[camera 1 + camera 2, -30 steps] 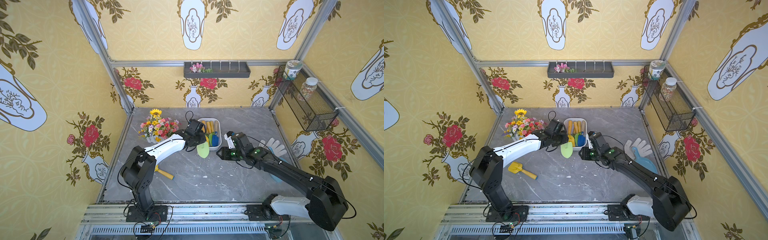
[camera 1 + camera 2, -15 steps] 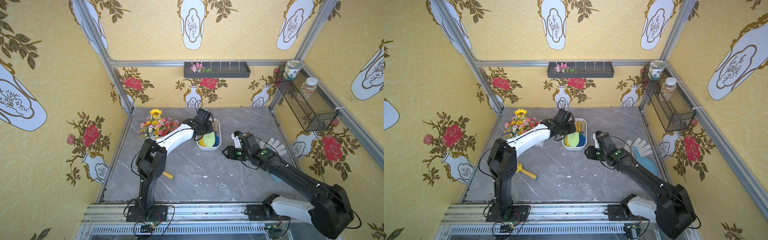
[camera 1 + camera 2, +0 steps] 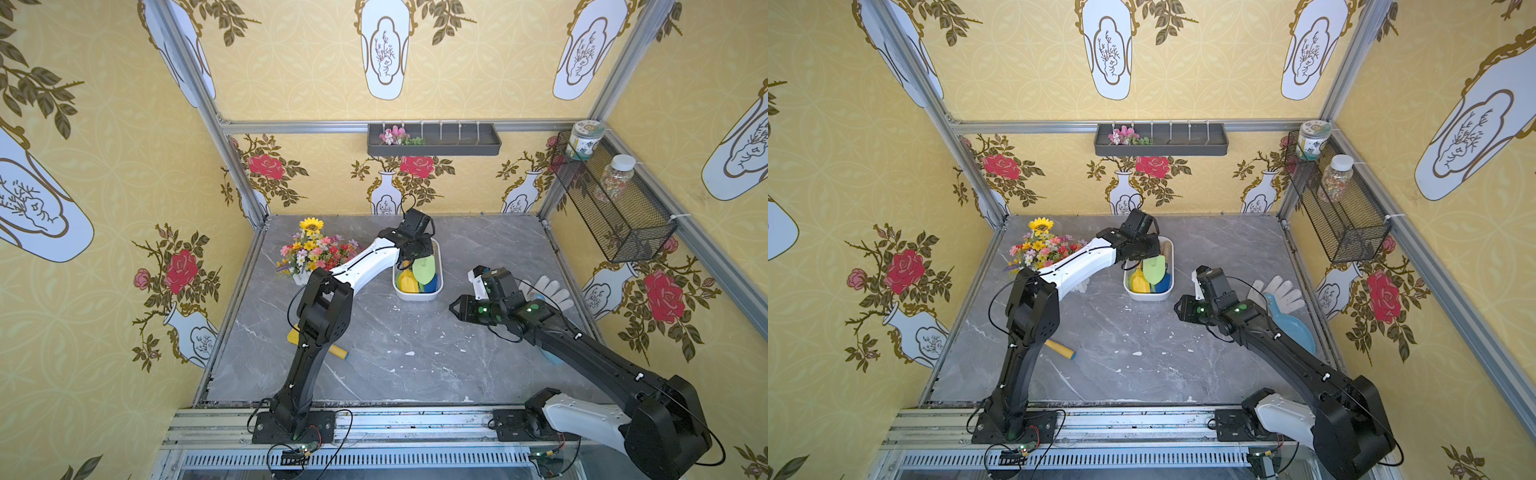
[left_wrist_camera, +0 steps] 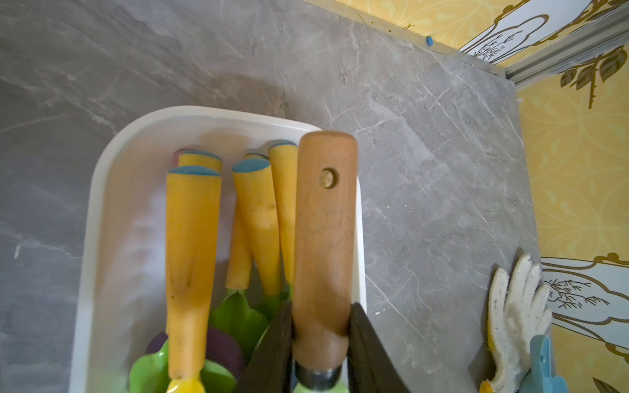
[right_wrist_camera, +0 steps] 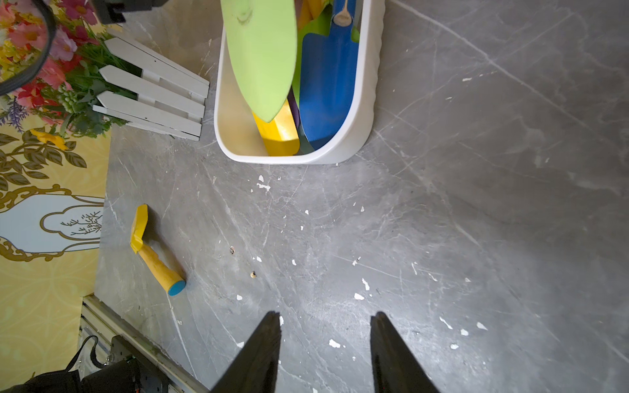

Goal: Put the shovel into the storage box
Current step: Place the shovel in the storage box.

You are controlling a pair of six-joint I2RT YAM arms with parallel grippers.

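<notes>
The left gripper (image 4: pixel 321 318) is pinching the shovel (image 4: pixel 325 221) by its wooden handle, just ahead of the metal collar (a sound hold, I judge: stiff, light, grippy wood, with the blade's weight close by). Its long axis is running along the storage box (image 4: pixel 102 204), with the handle end pointing ahead of the jaws and the green blade trailing behind them, over the other shovels (image 4: pixel 192 238). The right gripper (image 5: pixel 325 326) is hanging spread and empty.
</notes>
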